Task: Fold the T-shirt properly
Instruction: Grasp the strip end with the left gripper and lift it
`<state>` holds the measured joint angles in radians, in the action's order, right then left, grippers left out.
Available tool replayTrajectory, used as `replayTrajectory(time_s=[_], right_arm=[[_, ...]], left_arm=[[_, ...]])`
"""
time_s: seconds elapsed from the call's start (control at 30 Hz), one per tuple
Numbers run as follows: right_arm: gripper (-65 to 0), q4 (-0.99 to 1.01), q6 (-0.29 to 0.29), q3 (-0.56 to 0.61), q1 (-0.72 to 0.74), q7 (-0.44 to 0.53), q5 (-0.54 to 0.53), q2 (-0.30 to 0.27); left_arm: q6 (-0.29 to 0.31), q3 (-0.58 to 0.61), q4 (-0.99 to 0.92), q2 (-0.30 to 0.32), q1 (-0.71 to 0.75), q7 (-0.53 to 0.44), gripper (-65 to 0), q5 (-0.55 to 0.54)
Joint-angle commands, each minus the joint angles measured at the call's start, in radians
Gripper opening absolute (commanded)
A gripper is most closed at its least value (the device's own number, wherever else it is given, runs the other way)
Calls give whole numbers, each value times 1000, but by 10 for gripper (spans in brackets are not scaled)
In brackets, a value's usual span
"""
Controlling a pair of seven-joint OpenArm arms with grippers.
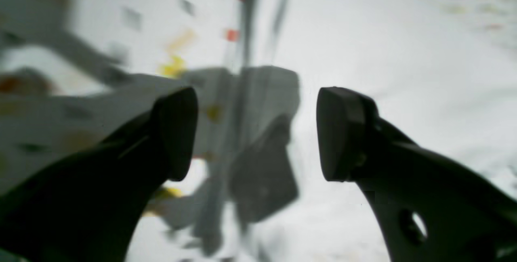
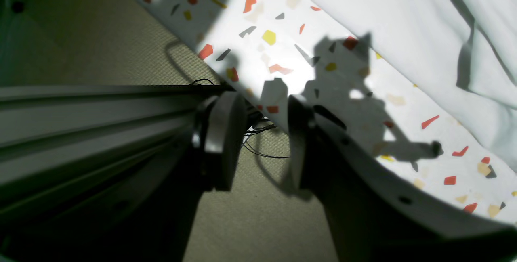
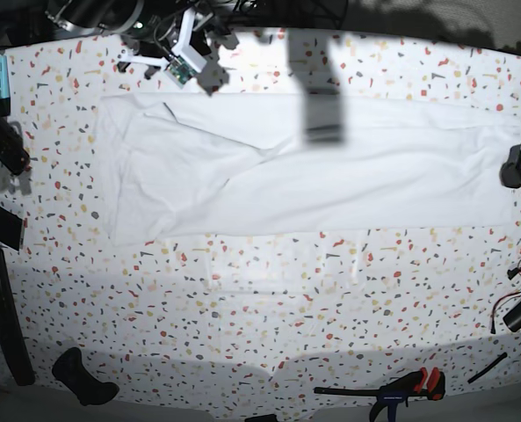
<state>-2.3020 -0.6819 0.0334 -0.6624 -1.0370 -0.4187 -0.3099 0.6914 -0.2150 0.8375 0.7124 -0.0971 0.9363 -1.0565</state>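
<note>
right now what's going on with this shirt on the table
A two-armed robot is partway through folding the large plain white cloth T-shirt, which lies as a long band across the speckled white table. Neither arm holds it. The left gripper hangs open over the cloth's end. The right gripper is open at the table's edge, off the shirt.

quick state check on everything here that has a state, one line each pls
T-shirt: lying flat on the speckled table, folded into a long wide band, some wrinkles at one end
left hand: open, empty, just above the cloth
right hand: partly open, empty, over the table edge beside the shirt
bar clamp: lying unused at the table's near edge
</note>
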Motion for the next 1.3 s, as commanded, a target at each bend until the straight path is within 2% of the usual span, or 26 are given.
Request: replayTrajectory(time_s=[0.0, 0.1, 0.27, 0.33, 0.4, 0.53, 0.57, 0.63, 0.7, 0.9, 1.1, 1.27], right_arm=[[-434, -20, -16, -2, -2, 20, -12, -3], [-434, -21, -16, -2, 0, 20, -12, -3], [-434, -21, -16, -2, 0, 20, -12, -3], [-434, -21, -16, -2, 0, 19, -12, -3], [-434, -21, -16, -2, 0, 19, -12, -3], [-434, -21, -16, -2, 0, 19, -12, -3], [-434, -21, -16, -2, 0, 19, -12, -3], [-434, -21, -16, -2, 0, 19, -12, -3], [-434, -21, -16, -2, 0, 19, -12, -3], [-434, -21, -16, -2, 0, 27, -23, -3], [-434, -21, -16, -2, 0, 28, -170, -3], [-434, -21, -16, 0, 0, 28, -168, -3]], left_arm=[[7, 0, 4, 16, -5, 71, -212, -39], [7, 0, 5, 17, -5, 150, -212, -143], [7, 0, 5, 16, -6, 148, -218, -149], [7, 0, 5, 17, -6, 148, -249, -149], [7, 0, 6, 17, -6, 148, -335, -150], [7, 0, 6, 17, -6, 139, -629, -151], [7, 0, 6, 17, -6, 125, -650, -150], [7, -2, 6, 17, -6, 83, -650, -149], [7, -10, 6, 14, -21, 82, -650, -148], [7, -46, 43, -10, -58, 192, -650, -204], [7, -47, 156, -66, -53, 231, -650, -201], [7, -47, 251, -111, -52, 307, -650, -205]])
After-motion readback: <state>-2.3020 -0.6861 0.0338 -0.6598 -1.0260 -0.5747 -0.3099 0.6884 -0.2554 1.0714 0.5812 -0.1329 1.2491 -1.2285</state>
